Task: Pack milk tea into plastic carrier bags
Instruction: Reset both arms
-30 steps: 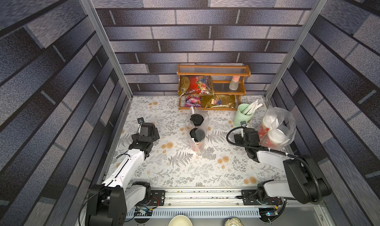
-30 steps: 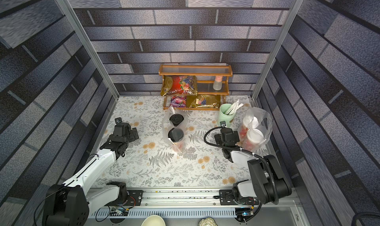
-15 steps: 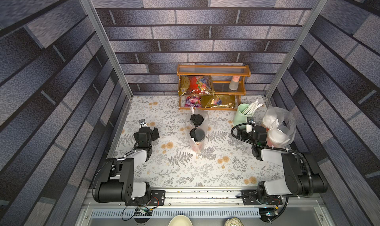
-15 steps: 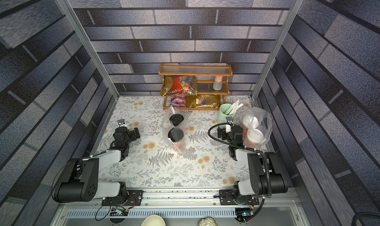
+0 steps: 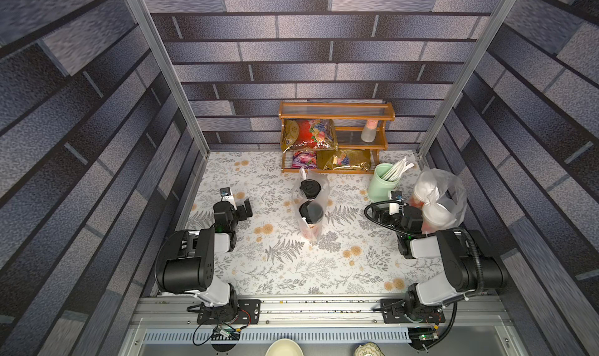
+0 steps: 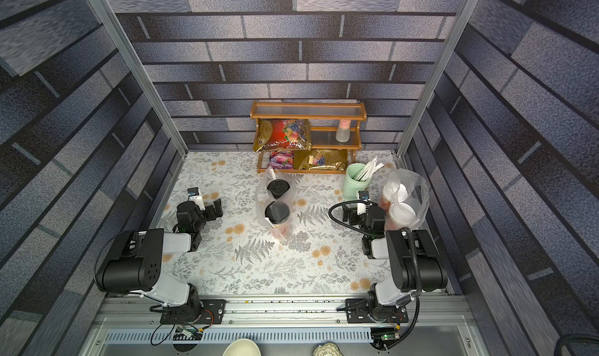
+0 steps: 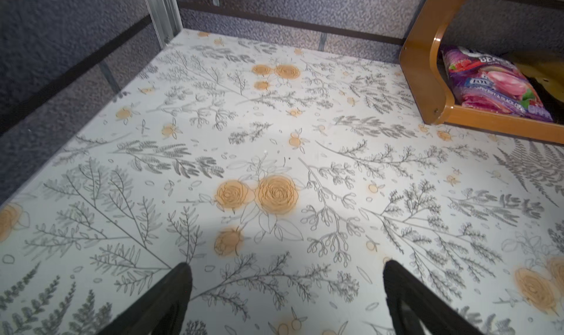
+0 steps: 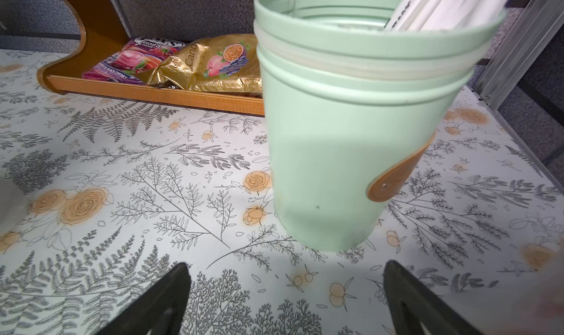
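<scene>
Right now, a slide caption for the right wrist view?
Open right gripper over the floral table, facing the green straw cup; snack packets on the shelf behind.

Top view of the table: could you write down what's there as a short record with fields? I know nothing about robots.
centre: two black-lid cups inside centre carrier bag
right edge: two white-lid cups inside right carrier bag
left gripper: open, empty, over bare tablecloth
right gripper: open, empty, facing pale green straw cup
back: wooden shelf with snack packets, pink-capped bottle
</scene>
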`<state>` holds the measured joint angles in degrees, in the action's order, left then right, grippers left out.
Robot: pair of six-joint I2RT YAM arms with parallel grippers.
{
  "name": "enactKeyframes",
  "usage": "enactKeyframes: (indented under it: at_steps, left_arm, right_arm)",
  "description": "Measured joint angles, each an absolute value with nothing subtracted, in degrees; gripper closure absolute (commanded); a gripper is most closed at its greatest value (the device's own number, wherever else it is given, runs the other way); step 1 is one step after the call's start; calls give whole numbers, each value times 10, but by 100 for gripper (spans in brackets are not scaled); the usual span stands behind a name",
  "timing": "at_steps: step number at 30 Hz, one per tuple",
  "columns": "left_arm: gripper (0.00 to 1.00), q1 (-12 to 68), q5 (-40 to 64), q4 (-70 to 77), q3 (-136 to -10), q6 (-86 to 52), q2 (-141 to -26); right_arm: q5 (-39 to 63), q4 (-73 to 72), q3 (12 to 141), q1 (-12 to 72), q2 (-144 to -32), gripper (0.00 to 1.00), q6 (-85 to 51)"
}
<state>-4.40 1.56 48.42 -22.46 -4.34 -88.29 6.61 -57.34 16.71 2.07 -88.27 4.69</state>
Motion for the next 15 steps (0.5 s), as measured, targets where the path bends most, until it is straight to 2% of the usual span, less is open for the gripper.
enactKeyframes:
  at_steps: [3,15]
  left_arm:
    - [0,-23,-6,484,-229,-38,-883]
    - [0,-25,-35,471,-231,-35,-883]
  right_arm:
    - [68,-575,167,21,-883,0,45]
    - [68,-586,167,21,-883,0,43]
